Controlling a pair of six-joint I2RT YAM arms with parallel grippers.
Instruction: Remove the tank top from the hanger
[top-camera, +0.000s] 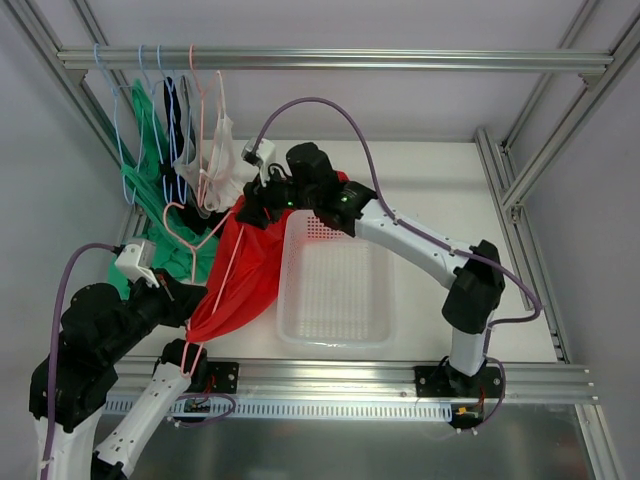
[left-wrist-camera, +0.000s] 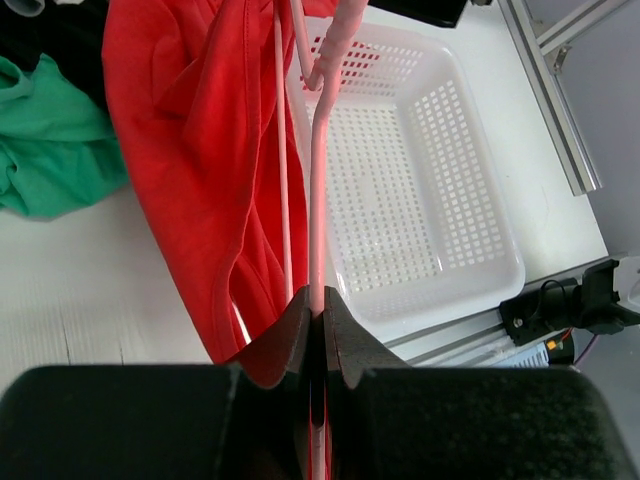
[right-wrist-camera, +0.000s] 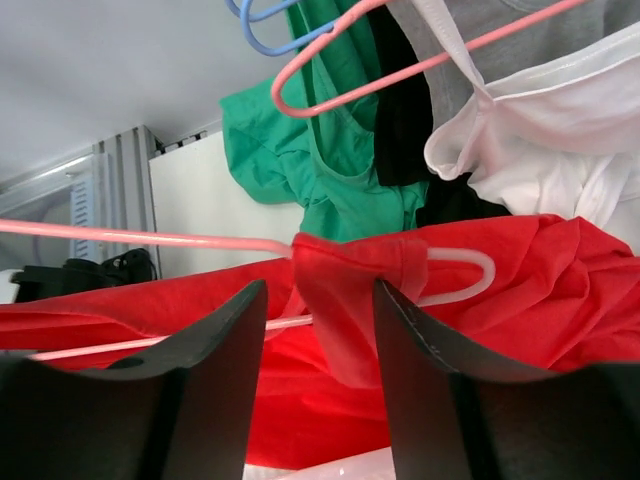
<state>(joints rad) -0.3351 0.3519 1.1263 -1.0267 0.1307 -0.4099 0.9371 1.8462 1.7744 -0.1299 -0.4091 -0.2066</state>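
My left gripper (left-wrist-camera: 316, 312) clamped tight on pink hanger (left-wrist-camera: 317, 200) rod. My right gripper (right-wrist-camera: 320, 295) jaws apart, straddling red tank top (right-wrist-camera: 345, 310) strap. Tank top on hanger, 9 o'clock of white basket (top-camera: 288, 300).

Red tank top (top-camera: 240, 270), pink hanger (left-wrist-camera: 316, 200), white holed basket (top-camera: 340, 290), perhaps grey shirt (right-wrist-camera: 530, 50).

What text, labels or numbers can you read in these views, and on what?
No readable text in any view.
No print or label: tank top, hanger, basket.
Small board by the rail: any marking is too small and blurred to read.
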